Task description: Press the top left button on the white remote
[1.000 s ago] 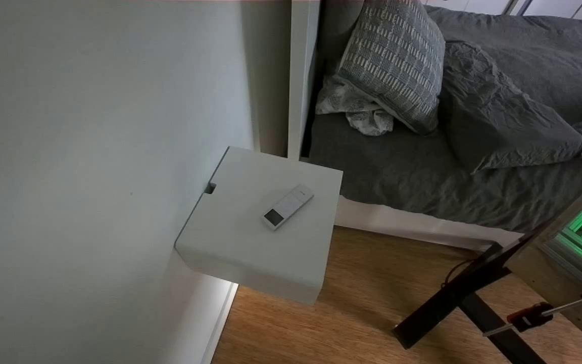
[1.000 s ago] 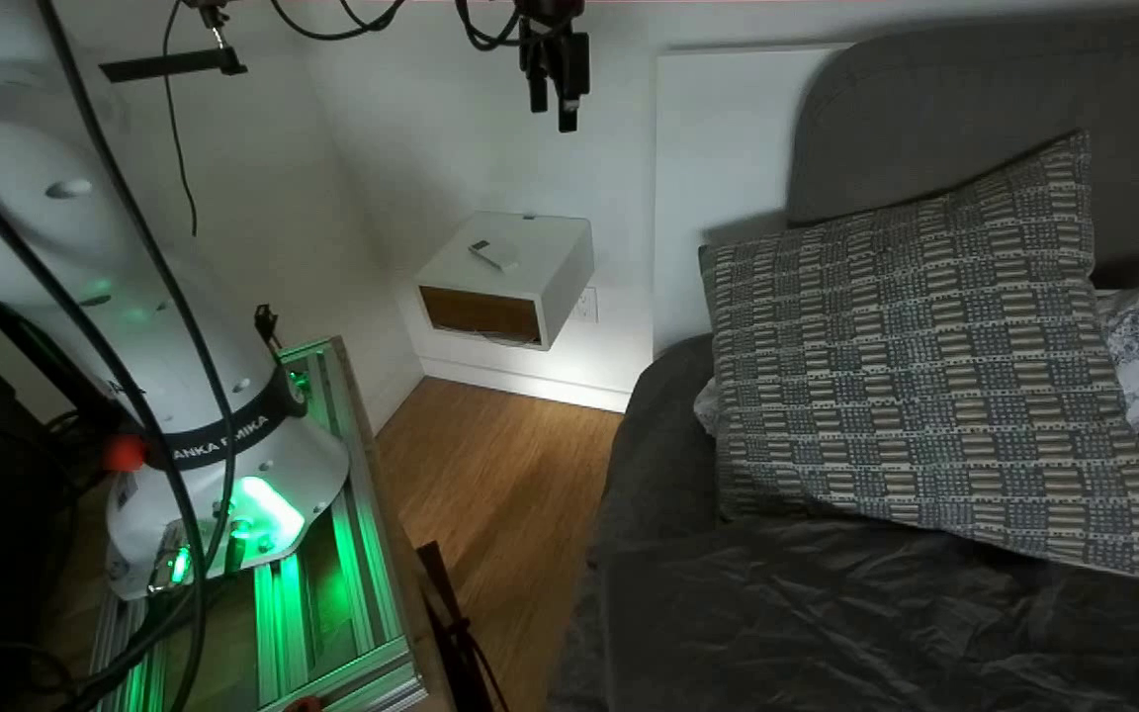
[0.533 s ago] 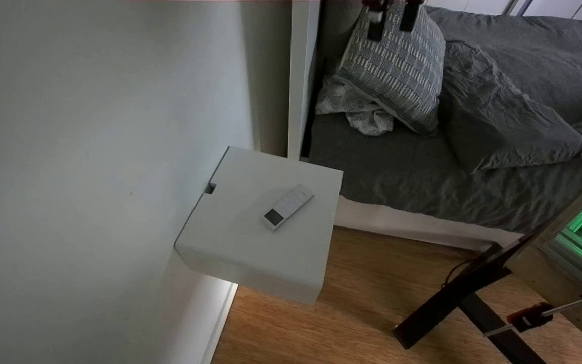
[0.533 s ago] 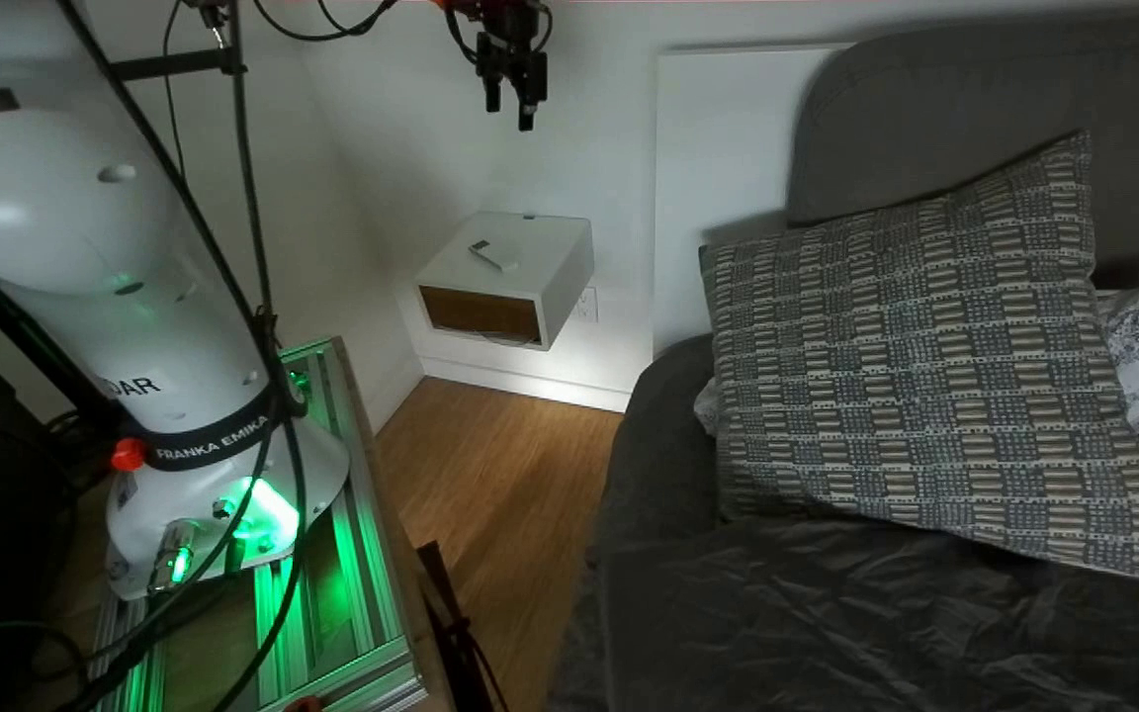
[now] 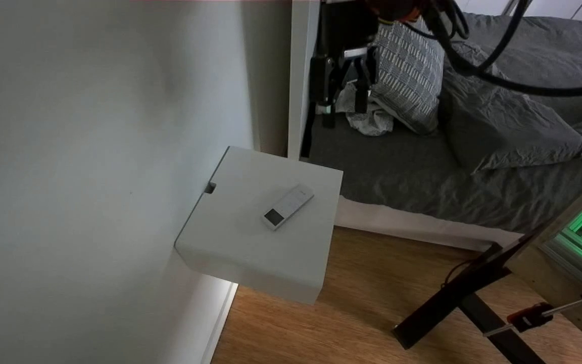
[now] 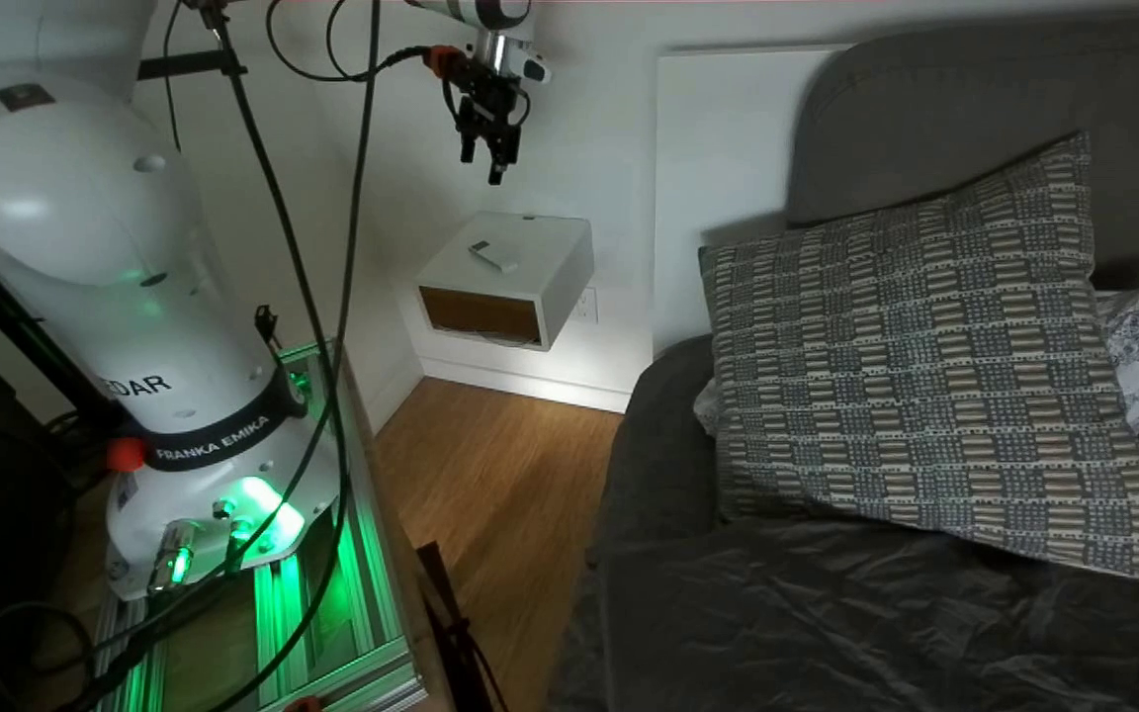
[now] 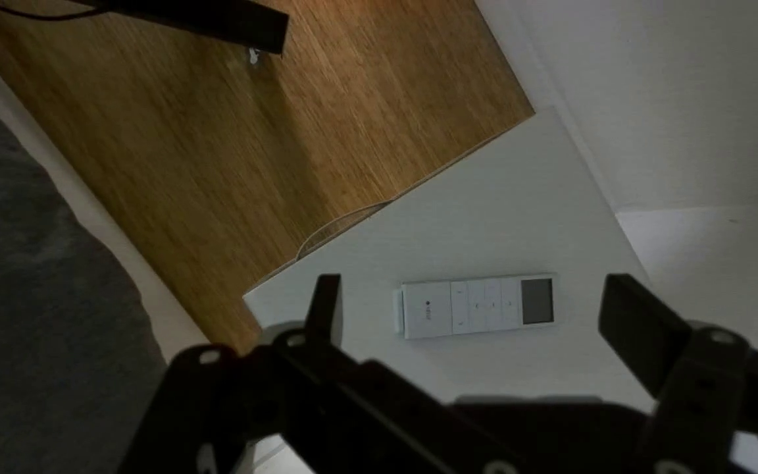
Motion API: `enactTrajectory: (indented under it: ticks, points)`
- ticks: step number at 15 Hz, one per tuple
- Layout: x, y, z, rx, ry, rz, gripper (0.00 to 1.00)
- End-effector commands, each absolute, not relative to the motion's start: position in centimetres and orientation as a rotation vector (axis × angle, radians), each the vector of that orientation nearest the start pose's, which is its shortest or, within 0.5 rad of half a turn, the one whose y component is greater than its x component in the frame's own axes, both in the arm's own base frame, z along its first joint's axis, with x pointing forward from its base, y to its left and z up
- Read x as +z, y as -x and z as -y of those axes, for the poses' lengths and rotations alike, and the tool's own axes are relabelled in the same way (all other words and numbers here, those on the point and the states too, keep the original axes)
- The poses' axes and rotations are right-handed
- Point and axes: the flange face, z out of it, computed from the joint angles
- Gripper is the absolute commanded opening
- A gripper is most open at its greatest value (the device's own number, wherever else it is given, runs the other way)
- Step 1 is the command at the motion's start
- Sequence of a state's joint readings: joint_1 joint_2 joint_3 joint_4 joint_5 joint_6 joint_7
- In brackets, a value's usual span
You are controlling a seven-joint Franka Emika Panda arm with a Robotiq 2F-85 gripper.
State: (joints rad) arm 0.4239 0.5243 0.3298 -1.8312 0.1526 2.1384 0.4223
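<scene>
The white remote (image 5: 288, 207) lies flat on the white wall-mounted box (image 5: 230, 222). It also shows in an exterior view (image 6: 494, 257) as a small bar on the box top. In the wrist view the remote (image 7: 484, 306) has a dark screen at its right end and several pale button strips beside it, with faint marks. My gripper (image 7: 474, 283) is open and empty, its fingers apart on either side of the remote in that picture. In both exterior views the gripper (image 5: 345, 112) (image 6: 482, 170) hangs in the air above the box, apart from the remote.
The bed (image 5: 422, 182) with a patterned pillow (image 6: 925, 366) stands beside the box. A wall (image 5: 94, 177) runs behind the box, and a white panel (image 5: 301, 76) stands by the bed. Black cables (image 5: 503, 76) hang from the arm. A black stand leg (image 5: 447, 298) is on the wooden floor.
My gripper has come into an exterior view from the top and moved down and left there. In both exterior views it is lower and closer to the box. The remote has not moved.
</scene>
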Motion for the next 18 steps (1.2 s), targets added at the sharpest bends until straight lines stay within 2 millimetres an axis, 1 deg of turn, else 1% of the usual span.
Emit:
enactTrajectory:
  ticks: [1, 4, 5, 8, 10, 11, 12, 14, 15, 17, 18]
  points:
    - [24.3, -46.2, -42.7, 0.487, 2.954, 0.313, 1.0]
    - [24.6, -46.7, -42.8, 0.477, 2.95, 0.308, 1.0]
    - [24.6, -47.1, -42.7, 0.477, 2.948, 0.323, 1.0]
    - [22.8, -48.0, -43.5, 0.56, 2.946, 0.368, 1.0]
    - [21.7, -48.1, -44.6, 0.567, 2.918, 0.434, 1.0]
    - [20.9, -48.0, -45.4, 0.576, 2.899, 0.463, 0.92]
    - [20.2, -48.0, -46.0, 0.598, 2.889, 0.484, 0.74]
    - [18.6, -47.5, -47.9, 0.654, 2.868, 0.527, 0.59]
    - [17.8, -47.3, -48.6, 0.675, 2.86, 0.546, 0.5]
    - [16.2, -47.0, -49.9, 0.721, 2.854, 0.559, 0.38]
    - [15.5, -47.0, -50.6, 0.724, 2.851, 0.565, 0.3]
